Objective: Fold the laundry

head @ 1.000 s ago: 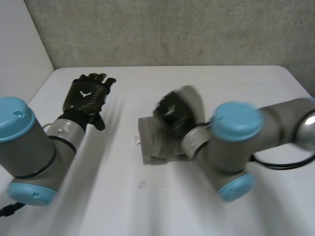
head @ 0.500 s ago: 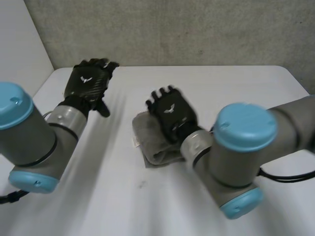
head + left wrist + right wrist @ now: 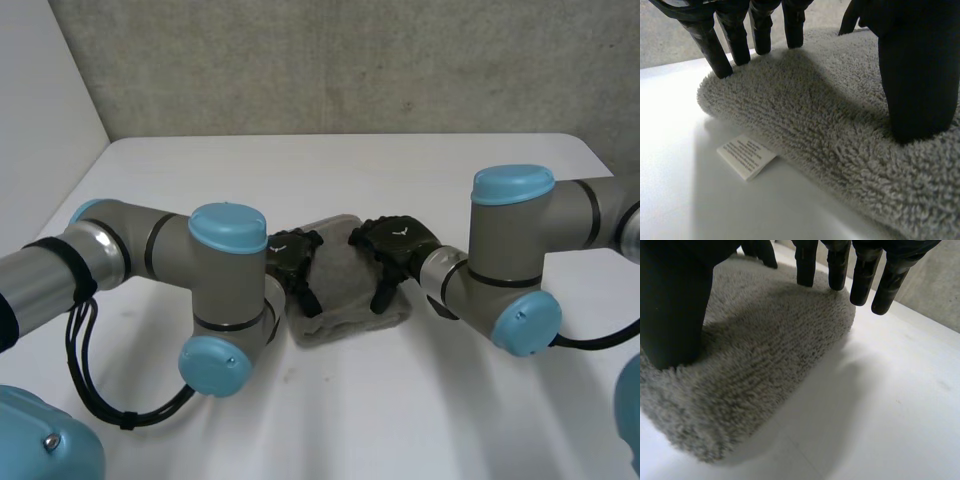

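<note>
Both sides of the folded grey towel, mid-worktop, are under pressure: left hand on its left edge, right hand on its right, fingers straight, spread, pinching nothing. Judgement: final flattening. Next move: lift clear without dragging the pile.

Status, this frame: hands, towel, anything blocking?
Left hand open, pressing towel at left edge. Right hand open, pressing right edge. Towel folded, label showing. Nothing blocking.

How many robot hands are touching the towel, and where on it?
2. The left hand presses on the towel's left side, above the white label; the right hand presses on its right side.
</note>
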`<act>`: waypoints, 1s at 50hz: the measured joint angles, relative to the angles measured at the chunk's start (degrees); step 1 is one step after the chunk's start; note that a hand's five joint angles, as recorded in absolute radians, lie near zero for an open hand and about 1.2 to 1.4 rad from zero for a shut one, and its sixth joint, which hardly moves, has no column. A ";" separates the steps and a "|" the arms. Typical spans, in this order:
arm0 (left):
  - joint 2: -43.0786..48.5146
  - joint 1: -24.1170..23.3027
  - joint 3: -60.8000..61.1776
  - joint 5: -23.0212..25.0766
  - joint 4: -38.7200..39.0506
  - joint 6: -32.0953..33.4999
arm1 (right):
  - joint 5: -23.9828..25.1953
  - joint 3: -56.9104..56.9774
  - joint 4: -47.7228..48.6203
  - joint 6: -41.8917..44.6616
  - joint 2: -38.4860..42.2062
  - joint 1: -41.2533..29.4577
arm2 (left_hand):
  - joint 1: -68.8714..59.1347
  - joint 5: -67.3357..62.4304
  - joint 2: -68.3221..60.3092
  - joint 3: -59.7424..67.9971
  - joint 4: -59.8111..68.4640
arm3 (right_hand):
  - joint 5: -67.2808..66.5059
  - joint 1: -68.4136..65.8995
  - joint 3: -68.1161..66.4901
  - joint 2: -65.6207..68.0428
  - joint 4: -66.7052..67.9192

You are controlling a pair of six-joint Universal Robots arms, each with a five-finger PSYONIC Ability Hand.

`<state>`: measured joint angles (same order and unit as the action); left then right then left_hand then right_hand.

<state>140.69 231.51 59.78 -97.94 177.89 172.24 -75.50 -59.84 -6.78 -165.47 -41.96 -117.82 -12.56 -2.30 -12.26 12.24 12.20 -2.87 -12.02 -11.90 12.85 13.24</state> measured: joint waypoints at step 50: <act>-47.91 17.76 11.02 7.33 -11.36 7.41 | -16.42 -13.73 -5.18 -7.62 -44.69 4.98 | 2.33 0.74 2.60 -2.49 -2.42 | 0.18 0.00 0.00 0.00 0.00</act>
